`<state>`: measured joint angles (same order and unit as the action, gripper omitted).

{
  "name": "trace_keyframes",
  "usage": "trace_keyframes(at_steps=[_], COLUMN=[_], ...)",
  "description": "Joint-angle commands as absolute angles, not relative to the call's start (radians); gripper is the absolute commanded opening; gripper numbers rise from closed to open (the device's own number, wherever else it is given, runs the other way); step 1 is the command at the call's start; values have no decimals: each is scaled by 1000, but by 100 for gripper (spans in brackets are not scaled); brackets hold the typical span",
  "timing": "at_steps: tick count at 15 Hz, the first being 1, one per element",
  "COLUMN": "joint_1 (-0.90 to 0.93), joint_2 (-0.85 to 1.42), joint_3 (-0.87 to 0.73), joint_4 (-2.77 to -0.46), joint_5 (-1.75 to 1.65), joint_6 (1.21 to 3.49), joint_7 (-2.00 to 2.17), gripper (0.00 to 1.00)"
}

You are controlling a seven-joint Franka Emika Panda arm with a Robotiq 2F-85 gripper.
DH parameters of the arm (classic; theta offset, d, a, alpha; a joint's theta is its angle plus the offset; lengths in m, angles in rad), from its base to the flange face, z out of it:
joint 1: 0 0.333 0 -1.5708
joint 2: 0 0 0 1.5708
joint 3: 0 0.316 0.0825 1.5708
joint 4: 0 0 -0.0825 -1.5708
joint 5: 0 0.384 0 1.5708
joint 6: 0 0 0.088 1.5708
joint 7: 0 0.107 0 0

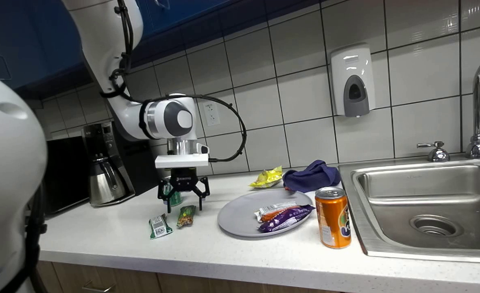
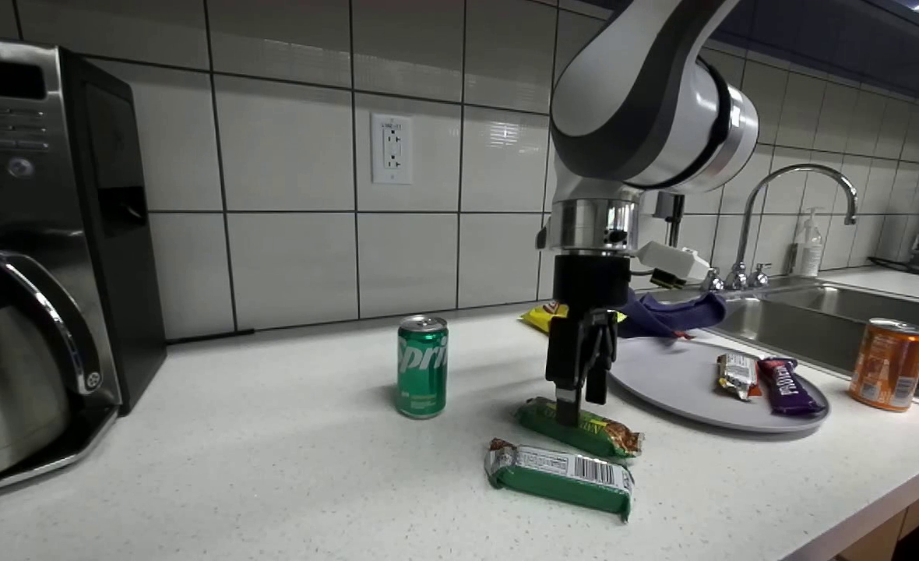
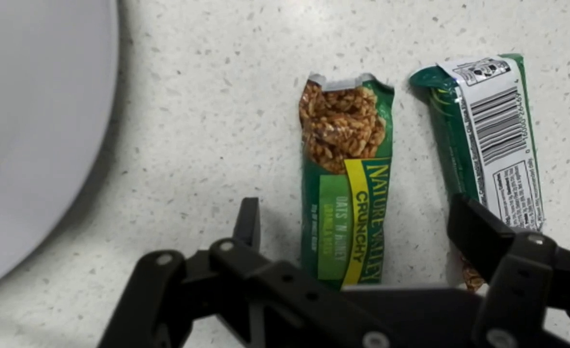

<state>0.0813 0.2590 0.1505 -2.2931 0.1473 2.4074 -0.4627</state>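
Note:
My gripper [image 1: 184, 208] points straight down over the counter, open and holding nothing. In the wrist view its fingers [image 3: 249, 222] stand wide apart, one on each side of a green granola bar [image 3: 345, 130] lying face up. The lower end of that bar is hidden behind the gripper. A second green bar [image 3: 497, 125], barcode side up, lies to the right, partly covered by the right finger. In an exterior view the near fingertip [image 2: 568, 411] overlaps the face-up bar [image 2: 607, 436]; I cannot tell whether it touches. The barcode bar [image 2: 561, 475] lies closer to that camera.
A grey plate [image 1: 240, 215] beside the bars carries a purple-wrapped bar [image 1: 284, 218] and a white-and-orange one [image 1: 274, 209]. Around stand a green can [image 2: 422, 366], an orange can [image 1: 332, 217], a yellow bag [image 1: 267, 178], a blue cloth [image 1: 313, 177], a coffee maker [image 2: 54, 234] and a sink [image 1: 406, 195].

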Motion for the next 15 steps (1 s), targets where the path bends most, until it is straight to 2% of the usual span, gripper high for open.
trace_keyframes(at_steps=[1, 15], joint_1=[70, 89], joint_2=[272, 270], joint_3=[161, 166], joint_4=[-2276, -2303], joint_5=[118, 72], joint_6=[2421, 2515], joint_7=[-468, -400], gripper=[100, 100])
